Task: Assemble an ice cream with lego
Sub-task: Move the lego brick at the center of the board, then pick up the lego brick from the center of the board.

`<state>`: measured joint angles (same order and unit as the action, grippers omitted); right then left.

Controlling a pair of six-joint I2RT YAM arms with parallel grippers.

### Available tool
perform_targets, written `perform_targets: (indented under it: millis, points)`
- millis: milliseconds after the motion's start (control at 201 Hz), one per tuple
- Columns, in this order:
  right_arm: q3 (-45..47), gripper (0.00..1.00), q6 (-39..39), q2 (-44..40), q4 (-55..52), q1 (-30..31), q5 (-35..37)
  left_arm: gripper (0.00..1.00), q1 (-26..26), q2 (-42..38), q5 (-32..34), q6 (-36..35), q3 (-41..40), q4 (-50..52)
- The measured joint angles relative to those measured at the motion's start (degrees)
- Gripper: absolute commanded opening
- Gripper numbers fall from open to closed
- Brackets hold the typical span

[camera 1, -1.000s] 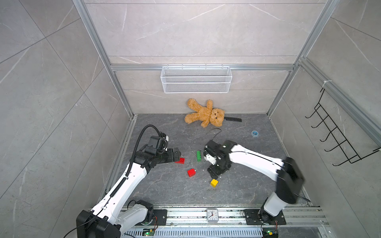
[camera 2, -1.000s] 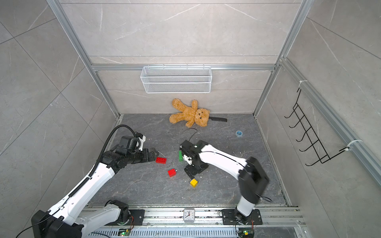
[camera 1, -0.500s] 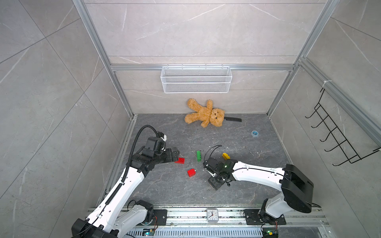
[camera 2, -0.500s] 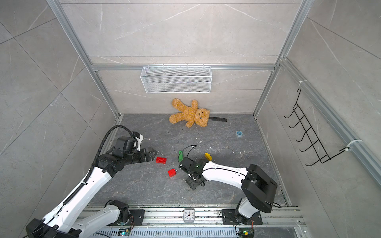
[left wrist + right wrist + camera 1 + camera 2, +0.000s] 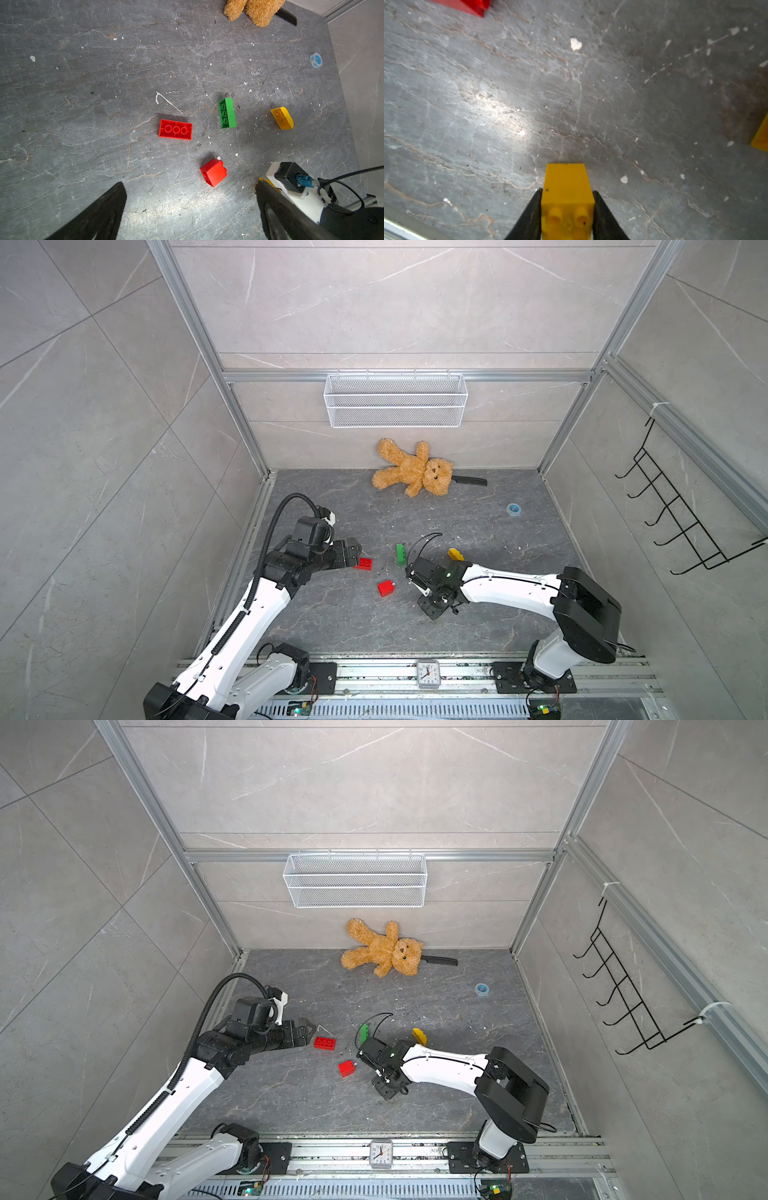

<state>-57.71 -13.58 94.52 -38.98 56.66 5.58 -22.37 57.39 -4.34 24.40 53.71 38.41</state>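
a grey tiled booth walls in a dark slate bench (image 5: 498, 531). a teddy (image 5: 415, 472) lies at 12 o'clock against the back wall, clear of the work. the lego (image 5: 175, 129) sits loose mid-bench with no two bricks joined, so the ice cream is not begun.

in a top view, with the small red brick (image 5: 386, 588) as centre:
- the long red brick (image 5: 364, 563) is at 10 o'clock, underside up.
- the green brick (image 5: 400, 553) is at 1 o'clock, on its side.
- the rounded yellow brick (image 5: 455, 554) is at 2 o'clock.

at 3 o'clock the right gripper (image 5: 566, 191) sits low, its jaws closed against two flat sides of the square yellow brick (image 5: 566, 178). that grip likely leaves the studs and hollow base free for stacking. whether the brick is off the bench i cannot tell.

the left gripper (image 5: 355, 551) hovers wide open high above the bench, short of the long red brick, seemingly placed to take it as a partner piece.
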Motion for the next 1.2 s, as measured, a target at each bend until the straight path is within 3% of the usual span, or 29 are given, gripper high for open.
perform_targets:
  millis: [264,458,568,737,817,1001,1200]
  points:
    - [-4.39,0.38,0.04,3.80,0.55,-0.02,0.96,0.99,0.00,-0.09,1.18,-0.07,-0.96,-0.04]
    - [-7.06,0.64,-0.11,6.56,1.20,-0.63,1.92,1.00,0.00,-0.13,1.53,-0.39,-1.14,0.15]
    - [-8.24,0.72,-0.09,6.71,0.81,-0.98,1.90,0.99,0.00,-0.46,3.08,-0.42,-1.14,0.37]
    - [-11.91,0.74,-1.55,5.77,-1.79,-1.03,2.27,0.99,-0.04,-0.59,6.93,-0.39,-1.14,1.73]
    - [-14.21,0.69,-3.61,4.11,-3.63,-1.03,2.12,0.99,-0.04,-0.59,9.27,-0.39,-1.14,2.45]
    - [-18.23,0.71,-10.99,2.75,-0.90,-0.85,-8.48,0.99,1.20,-0.68,13.11,-0.28,-1.14,2.89]
    - [-18.23,0.73,-15.82,8.33,1.84,-0.13,-17.07,0.99,2.54,-3.13,11.21,1.05,-3.76,-0.22]
